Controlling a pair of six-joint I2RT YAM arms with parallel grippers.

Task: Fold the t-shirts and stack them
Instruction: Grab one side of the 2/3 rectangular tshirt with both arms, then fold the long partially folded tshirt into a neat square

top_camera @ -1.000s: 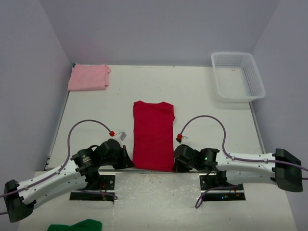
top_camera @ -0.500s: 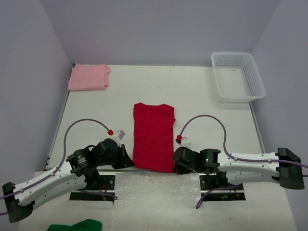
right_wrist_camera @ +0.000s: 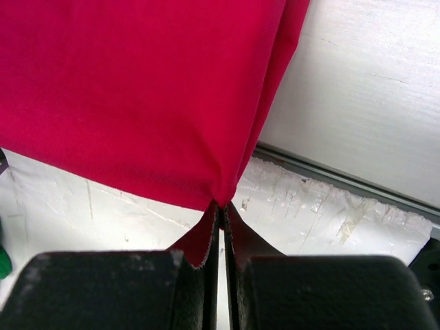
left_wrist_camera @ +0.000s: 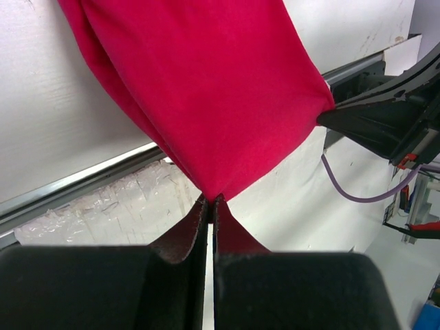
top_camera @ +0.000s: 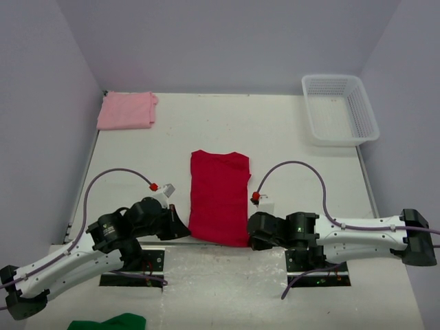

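**Top external, then wrists: crimson t-shirt pinched at both near corners**

Top external: the crimson t-shirt lies as a long folded strip mid-table, its near end at the front edge. Both arms lie low, one at each near corner. The pale pink t-shirt sits folded in the far left corner, well apart from the crimson one. A white mesh basket stands far right. A green cloth shows at the bottom edge (partly cut off).

Left wrist: the left gripper has its jaws pressed together on a corner of the crimson shirt. The cloth rises from the tips in soft folds.

Right wrist: the right gripper has its jaws closed on the other corner, with a sliver of red caught between the tips. A metal rail runs behind.
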